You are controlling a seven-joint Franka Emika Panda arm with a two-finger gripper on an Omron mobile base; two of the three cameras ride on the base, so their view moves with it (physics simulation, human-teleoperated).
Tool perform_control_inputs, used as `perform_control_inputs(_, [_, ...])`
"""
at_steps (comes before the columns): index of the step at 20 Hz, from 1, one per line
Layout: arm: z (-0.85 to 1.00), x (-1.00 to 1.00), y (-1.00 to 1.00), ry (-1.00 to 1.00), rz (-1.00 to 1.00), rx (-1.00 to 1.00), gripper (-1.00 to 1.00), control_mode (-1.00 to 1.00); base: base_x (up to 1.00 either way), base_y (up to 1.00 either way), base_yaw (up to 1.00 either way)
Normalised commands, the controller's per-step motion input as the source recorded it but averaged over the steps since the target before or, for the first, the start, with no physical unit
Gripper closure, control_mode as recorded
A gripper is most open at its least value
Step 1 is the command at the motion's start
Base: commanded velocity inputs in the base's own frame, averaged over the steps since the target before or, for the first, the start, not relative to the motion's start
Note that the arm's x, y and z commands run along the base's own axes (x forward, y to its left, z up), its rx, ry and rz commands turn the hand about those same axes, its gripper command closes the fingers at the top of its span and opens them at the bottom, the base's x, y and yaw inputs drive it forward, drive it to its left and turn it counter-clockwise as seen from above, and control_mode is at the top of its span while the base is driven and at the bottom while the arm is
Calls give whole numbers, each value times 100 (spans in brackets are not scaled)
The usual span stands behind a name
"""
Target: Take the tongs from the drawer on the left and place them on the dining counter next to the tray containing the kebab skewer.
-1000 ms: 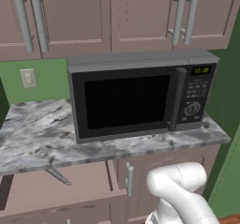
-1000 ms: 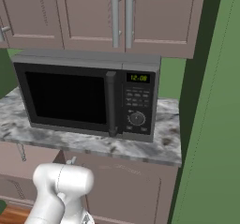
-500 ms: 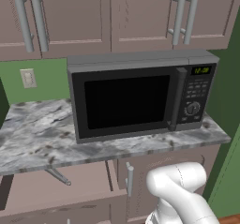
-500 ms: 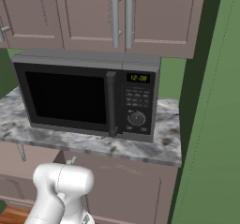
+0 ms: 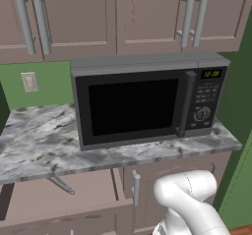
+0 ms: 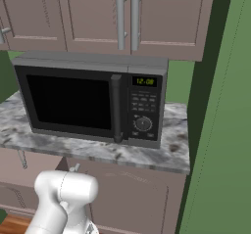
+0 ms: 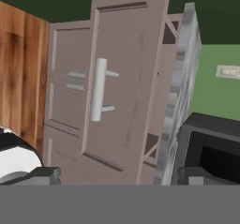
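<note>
Now drawer point(image 7: 119, 92) pulled out ahead of open gripper point(image 7: 112, 174); tongs seen inside

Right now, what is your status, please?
Gripper open, holding nothing. Drawer pulled out under marble counter; tongs spotted inside. Microwave on counter.

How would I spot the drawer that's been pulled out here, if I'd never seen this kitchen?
Find the black microwave on the marble counter. Just under the counter's front edge, left of the microwave's middle, the drawer juts out toward you. Its neighbours are closed cabinet doors with vertical handles; it alone stands open, with a slim metal piece inside.
</note>
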Motion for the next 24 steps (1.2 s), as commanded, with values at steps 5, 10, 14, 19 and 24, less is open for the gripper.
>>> perform_control_inputs(5, [29,0,0,17,0,0,-100,-100,0,0,0])
perform_control_inputs(10, [22,8,0,15,0,0,-100,-100,0,0,0])
perform_control_inputs(14, [11,13,0,11,0,0,-100,-100,0,0,0])
perform_control_inputs(19, [6,21,0,11,0,0,-100,-100,0,0,0])
perform_control_inputs(24, [0,38,-14,8,0,0,-100,-100,0,0,0])
